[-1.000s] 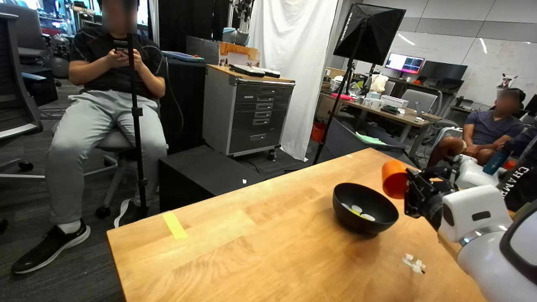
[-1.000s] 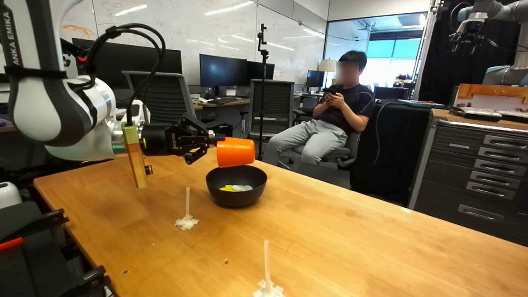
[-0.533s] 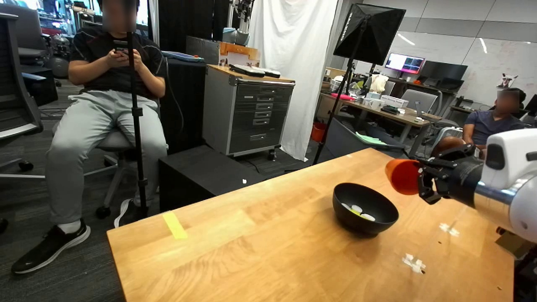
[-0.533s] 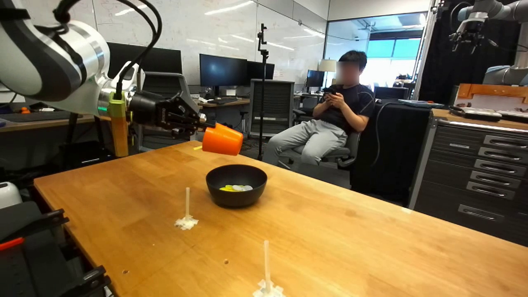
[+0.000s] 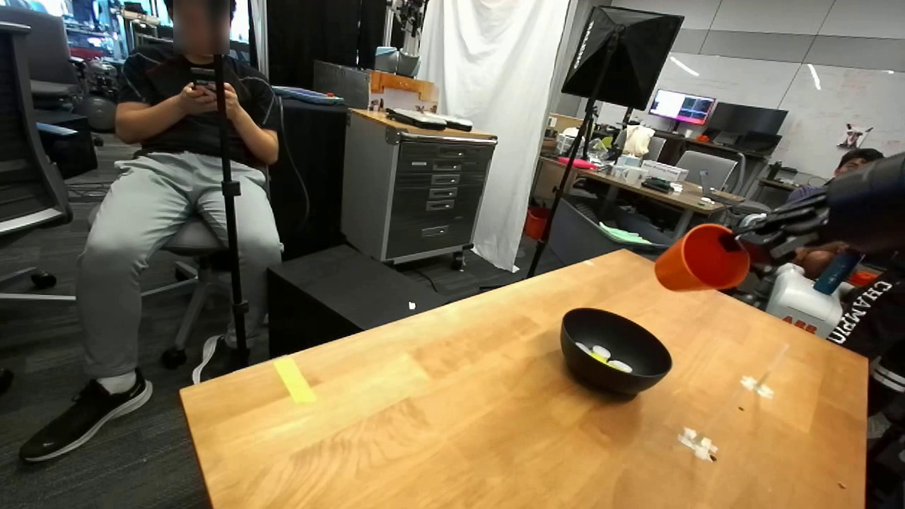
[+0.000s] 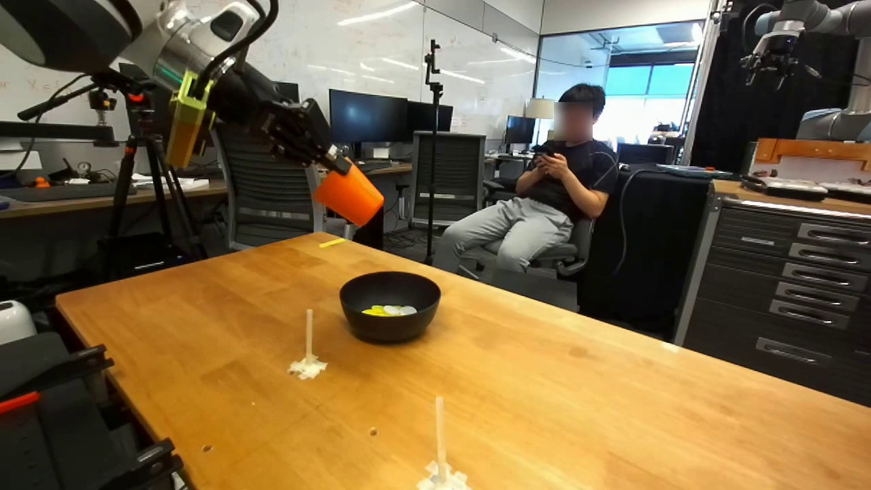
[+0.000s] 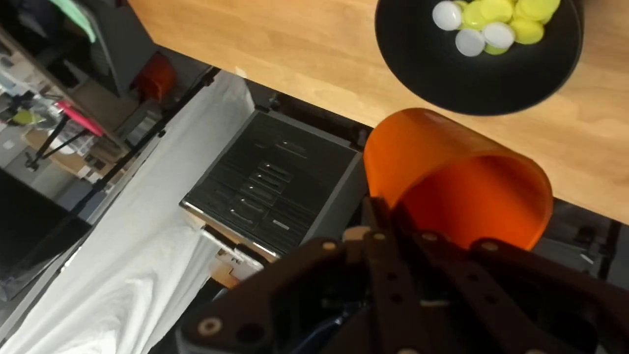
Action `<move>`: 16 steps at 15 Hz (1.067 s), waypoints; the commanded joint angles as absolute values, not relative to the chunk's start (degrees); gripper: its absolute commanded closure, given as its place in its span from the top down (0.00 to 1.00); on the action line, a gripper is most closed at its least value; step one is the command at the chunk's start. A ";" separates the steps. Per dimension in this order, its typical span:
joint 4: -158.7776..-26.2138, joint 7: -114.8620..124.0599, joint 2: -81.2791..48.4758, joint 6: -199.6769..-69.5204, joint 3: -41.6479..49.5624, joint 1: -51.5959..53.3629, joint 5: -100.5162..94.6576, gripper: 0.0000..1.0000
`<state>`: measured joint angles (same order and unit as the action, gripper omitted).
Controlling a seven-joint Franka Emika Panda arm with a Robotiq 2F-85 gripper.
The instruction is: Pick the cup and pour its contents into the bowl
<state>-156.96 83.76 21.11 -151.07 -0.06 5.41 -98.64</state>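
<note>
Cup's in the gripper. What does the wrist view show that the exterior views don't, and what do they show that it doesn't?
Only the wrist view: the yellow discs in the bowl clearly enough to tell them apart.

Only the exterior views: the bowl's full rim, which the wrist view cuts off at the top; pale sticks standing on the table; and the person in grey trousers.

Both: the orange cup with the gripper shut on its wall, the white discs in the bowl, and part of the table.
</note>
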 commanded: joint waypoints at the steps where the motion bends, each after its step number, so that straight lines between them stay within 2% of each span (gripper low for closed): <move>1: -157.86 69.00 28.59 -164.53 9.84 2.16 -86.84 0.01; 4: -157.29 55.95 27.36 -173.07 17.41 -0.78 -72.57 0.01; 10: -157.17 32.16 31.65 -167.77 46.52 21.90 -44.02 0.01; 12: -155.82 23.67 39.26 -157.25 53.99 29.96 -34.30 0.01; 16: -148.41 15.59 39.72 -140.79 51.59 28.49 -14.60 0.01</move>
